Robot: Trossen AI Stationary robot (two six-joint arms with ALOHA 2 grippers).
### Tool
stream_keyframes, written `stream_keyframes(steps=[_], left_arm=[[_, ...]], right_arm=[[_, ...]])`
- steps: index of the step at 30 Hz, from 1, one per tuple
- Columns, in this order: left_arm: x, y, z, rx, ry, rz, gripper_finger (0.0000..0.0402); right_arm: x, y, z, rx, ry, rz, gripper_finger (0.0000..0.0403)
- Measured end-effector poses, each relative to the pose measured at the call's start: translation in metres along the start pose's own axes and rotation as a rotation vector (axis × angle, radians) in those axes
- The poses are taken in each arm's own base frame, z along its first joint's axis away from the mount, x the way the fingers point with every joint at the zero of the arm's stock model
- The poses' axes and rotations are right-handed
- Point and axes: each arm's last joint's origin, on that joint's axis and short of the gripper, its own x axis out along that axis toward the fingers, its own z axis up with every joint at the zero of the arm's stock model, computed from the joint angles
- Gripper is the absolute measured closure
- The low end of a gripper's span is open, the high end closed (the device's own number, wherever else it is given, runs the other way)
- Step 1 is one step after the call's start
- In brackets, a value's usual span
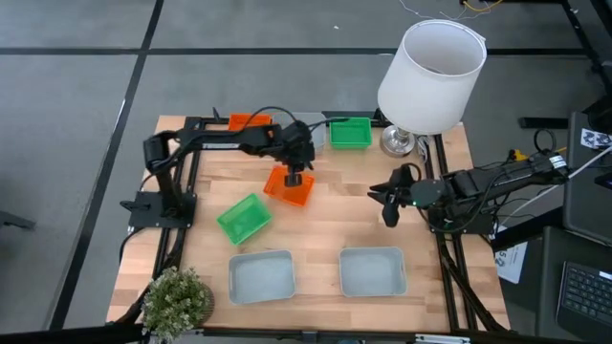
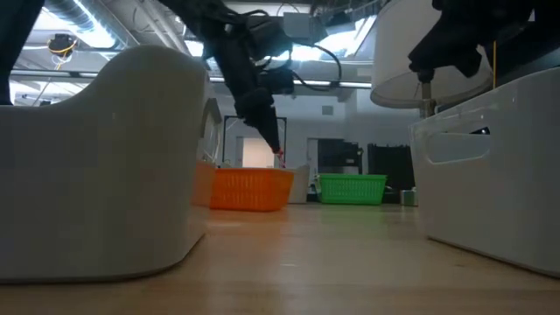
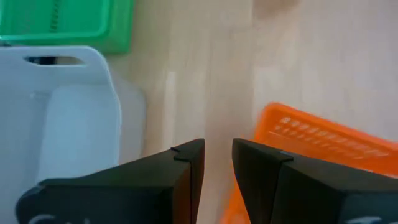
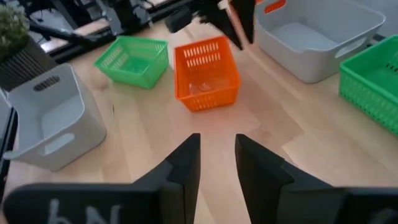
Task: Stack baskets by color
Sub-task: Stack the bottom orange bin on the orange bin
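Note:
An orange basket (image 1: 289,187) stands on the table's middle, tilted askew; it also shows in the right wrist view (image 4: 205,70). My left gripper (image 1: 296,178) hangs just above its far rim, open by a narrow gap with bare wood and the basket's edge showing between the fingers (image 3: 214,168). A second orange basket (image 1: 249,122) sits at the far left. One green basket (image 1: 350,132) is at the far edge, another (image 1: 244,218) left of centre. Two pale grey-blue baskets (image 1: 261,275) (image 1: 373,270) stand along the near edge. My right gripper (image 1: 390,196) hovers open at the right, holding nothing.
A big white lampshade (image 1: 430,75) on its stand rises at the far right corner. A small potted plant (image 1: 177,298) sits at the near left corner. Bare wood lies between the orange basket and my right gripper. A third grey-blue basket (image 4: 317,31) shows in the right wrist view.

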Motion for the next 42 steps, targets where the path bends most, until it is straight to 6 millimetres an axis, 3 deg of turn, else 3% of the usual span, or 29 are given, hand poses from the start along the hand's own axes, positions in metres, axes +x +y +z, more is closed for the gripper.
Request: stream_keyframes(steps=[7, 12, 16, 24, 31, 42], left_arm=[[-0.003, -0.015, 0.016, 0.071, 0.051, -0.026, 0.0324], [-0.01, -0.017, 0.019, 0.086, 0.09, -0.02, 0.0293], [-0.006, -0.019, 0.012, 0.108, 0.123, -0.026, 0.0269], [0.009, -0.025, -0.01, 0.241, 0.171, -0.054, 0.0265], [0.012, -0.016, -0.011, 0.224, 0.15, -0.01, 0.0265], [0.058, -0.021, -0.026, 0.222, 0.222, -0.051, 0.0265]], right_arm=[[0.0, -0.001, -0.002, -0.026, 0.016, -0.008, 0.0303], [0.001, -0.001, -0.002, -0.049, 0.018, -0.009, 0.0303], [0.002, 0.0, -0.003, -0.05, 0.024, -0.013, 0.0303], [0.007, 0.001, -0.005, -0.039, 0.043, -0.024, 0.0303], [0.011, 0.003, -0.007, -0.045, 0.059, -0.034, 0.0303], [0.012, 0.002, -0.008, -0.049, 0.065, -0.038, 0.0303]])
